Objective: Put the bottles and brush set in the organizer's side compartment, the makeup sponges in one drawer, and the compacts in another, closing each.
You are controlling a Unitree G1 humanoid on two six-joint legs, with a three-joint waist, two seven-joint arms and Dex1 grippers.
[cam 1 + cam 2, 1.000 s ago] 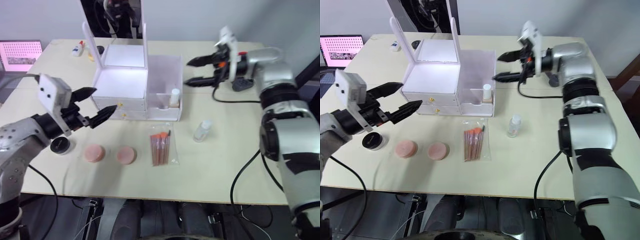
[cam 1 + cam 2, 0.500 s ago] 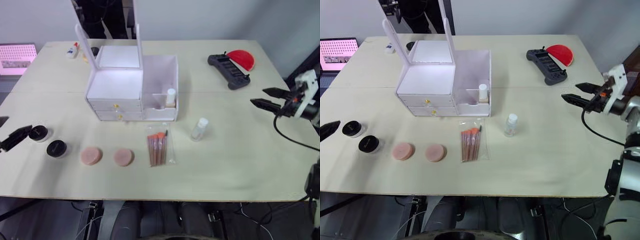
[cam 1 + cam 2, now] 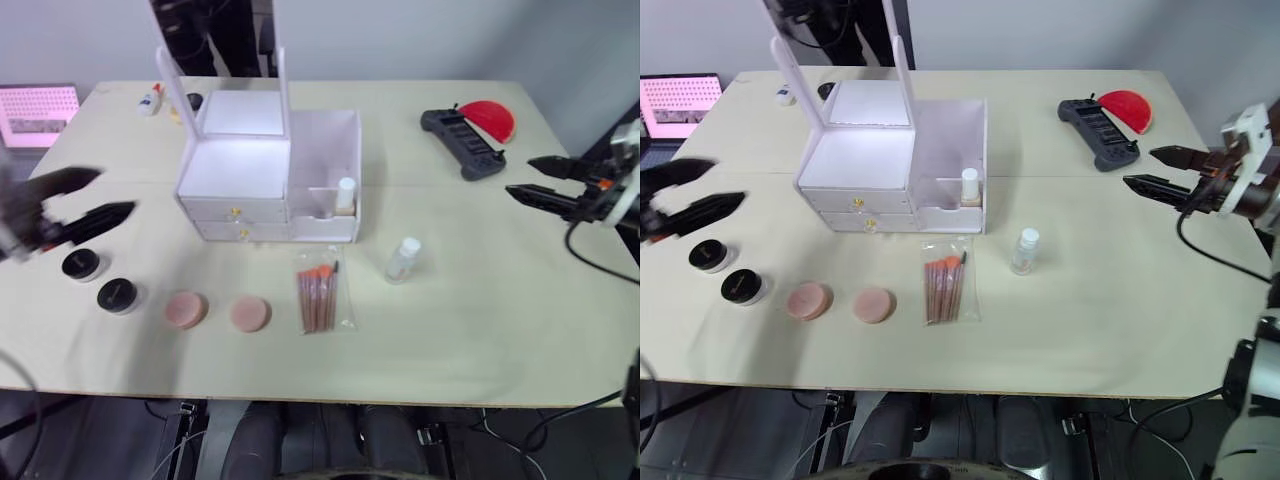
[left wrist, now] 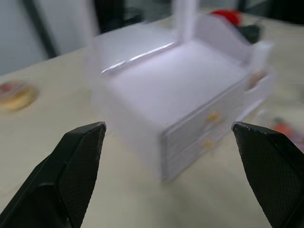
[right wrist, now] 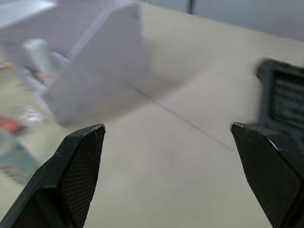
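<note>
Both arms had shifted since half a second earlier: the left gripper (image 3: 85,196) had come back into the left edge of the left eye view, fingers spread apart and holding nothing, above two round black compacts (image 3: 82,264). The right gripper (image 3: 540,180) had risen slightly at the right edge, fingers likewise parted and empty.

At upper centre of that view stood the white plastic organizer (image 3: 240,165) with both drawers shut. A small cream-capped bottle (image 3: 345,194) stood in its side compartment. Below it on the pale wooden table (image 3: 480,300) lay a clear packet of orange-tipped brushes (image 3: 322,295), with a small clear bottle (image 3: 402,259) to its right and two round pink makeup sponges (image 3: 187,308) to its left. A black controller (image 3: 460,143) lay at upper right, touching a red semicircular object (image 3: 490,118).

The left wrist view showed the organizer (image 4: 185,99) between two wide-spread black fingers (image 4: 71,171).

The right wrist view showed the organizer's side wall (image 5: 99,61) at upper left and the controller (image 5: 282,95) at the right edge.
</note>
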